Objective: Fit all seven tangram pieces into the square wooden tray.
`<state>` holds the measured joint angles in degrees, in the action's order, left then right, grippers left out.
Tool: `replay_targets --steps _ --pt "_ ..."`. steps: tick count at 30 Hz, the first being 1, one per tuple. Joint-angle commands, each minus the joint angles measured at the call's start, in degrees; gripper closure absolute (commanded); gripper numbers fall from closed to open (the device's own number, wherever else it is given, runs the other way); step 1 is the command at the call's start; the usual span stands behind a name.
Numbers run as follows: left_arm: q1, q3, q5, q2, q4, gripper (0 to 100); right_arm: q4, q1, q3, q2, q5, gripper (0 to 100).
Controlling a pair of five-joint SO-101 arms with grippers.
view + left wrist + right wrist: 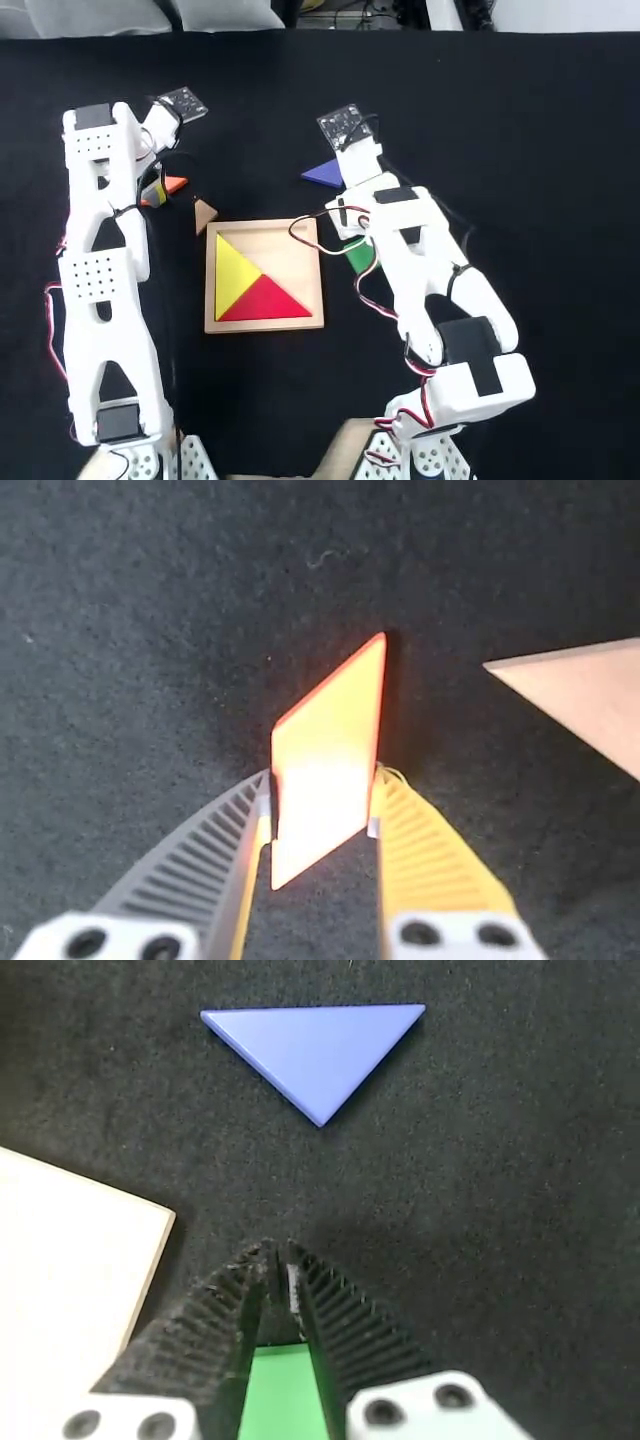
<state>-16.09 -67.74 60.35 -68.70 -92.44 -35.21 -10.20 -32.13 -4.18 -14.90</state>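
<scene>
The square wooden tray [265, 318] lies mid-table with a yellow triangle [236, 270] and a red triangle [266, 300] inside. My left gripper [320, 815] is shut on an orange piece [330, 745], which lies flat on the black cloth; the same orange piece [174, 184] sits left of the tray. A tan triangle [204, 213] lies just beside it, between it and the tray. My right gripper [276, 1258] is shut with its tips together, short of a blue triangle [315, 1048]. A green piece [280, 1390] shows through the gap behind the fingers.
The tray's corner [80, 1260] lies close beside the right gripper. The blue triangle [323, 174] rests just beyond the tray's far right corner. The green piece [358, 256] sits under the right arm by the tray's right side. Black cloth covers the table.
</scene>
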Motion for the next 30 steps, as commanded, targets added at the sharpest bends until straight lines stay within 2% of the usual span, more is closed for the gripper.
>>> replay_targets --steps 1,6,9,12,16,18,20,22,24,27,30 --pt "0.8 0.3 4.0 0.2 -6.5 93 0.9 0.4 0.0 3.1 0.0 98.7" --pt "-1.2 0.5 3.5 2.0 -8.6 96 0.8 0.4 0.0 3.1 0.0 98.7" --pt "-2.4 5.8 1.8 7.9 -8.6 96 0.8 0.4 0.0 3.1 0.0 98.7" --pt "-2.0 18.3 -3.6 19.3 -8.7 96 0.9 0.4 0.0 3.1 0.0 98.7" --pt "0.9 42.8 -9.2 37.4 -8.5 96 1.0 0.4 0.0 3.1 0.0 98.7" --pt "3.0 52.9 -15.7 45.3 -8.3 96 1.0 0.4 0.0 3.1 0.0 98.7" --pt "4.6 59.6 -26.1 51.0 -8.1 96 0.9 0.4 0.0 3.1 0.0 98.7" --pt "4.7 63.3 -36.9 53.7 -6.5 96 0.8 0.4 0.0 3.1 0.0 98.7" --pt "3.4 64.5 -44.7 54.2 -4.1 96 0.7 0.4 0.0 3.1 0.0 98.7" --pt "0.1 65.4 -51.3 52.0 2.0 96 1.0 0.4 -0.7 3.1 0.0 98.7" --pt "-1.3 66.9 -53.2 48.4 6.0 95 1.0 0.4 -0.9 3.1 0.0 98.7"
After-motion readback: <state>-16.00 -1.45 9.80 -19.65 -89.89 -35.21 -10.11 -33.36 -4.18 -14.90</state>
